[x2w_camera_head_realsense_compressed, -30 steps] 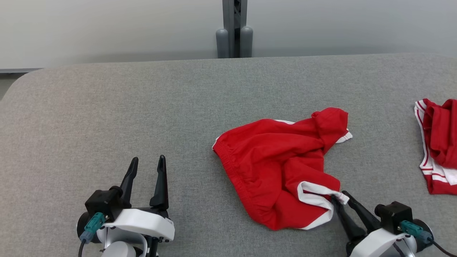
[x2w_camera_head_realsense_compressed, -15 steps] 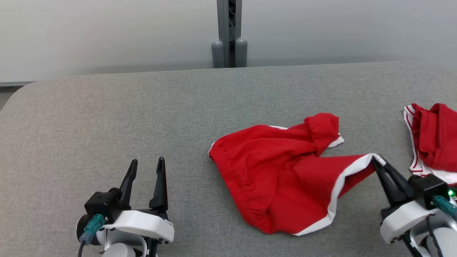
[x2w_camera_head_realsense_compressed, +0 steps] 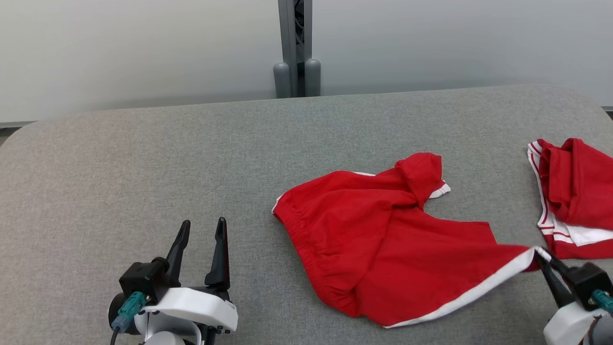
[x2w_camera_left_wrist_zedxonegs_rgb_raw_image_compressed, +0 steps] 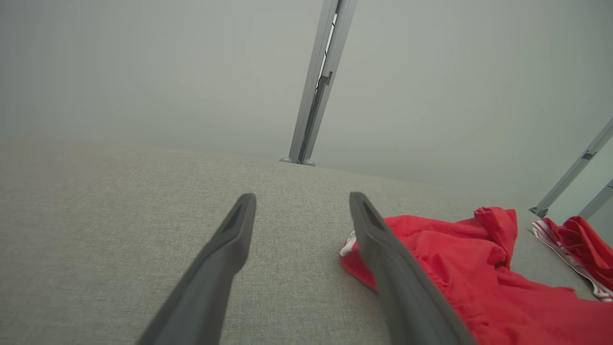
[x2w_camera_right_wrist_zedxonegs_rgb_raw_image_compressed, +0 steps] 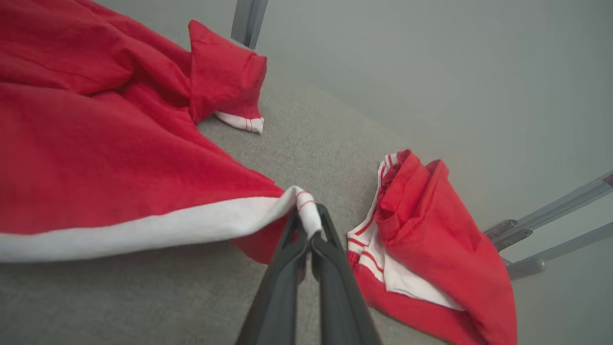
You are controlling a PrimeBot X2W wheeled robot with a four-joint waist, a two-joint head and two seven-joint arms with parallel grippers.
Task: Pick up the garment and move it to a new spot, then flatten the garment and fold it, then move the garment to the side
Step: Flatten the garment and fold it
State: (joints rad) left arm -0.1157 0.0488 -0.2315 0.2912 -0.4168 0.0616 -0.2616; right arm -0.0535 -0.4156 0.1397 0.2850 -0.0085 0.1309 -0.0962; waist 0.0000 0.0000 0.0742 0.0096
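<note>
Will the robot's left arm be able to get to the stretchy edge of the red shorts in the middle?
Probably yes. The left arm has its jaws open beside the red shorts, and just bare grey table lies before their waistband.

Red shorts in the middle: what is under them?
The shorts lie on the grey table, seen all around them. Whether anything sits beneath the cloth cannot be seen. One white-trimmed corner is pinched in the right end effector.
</note>
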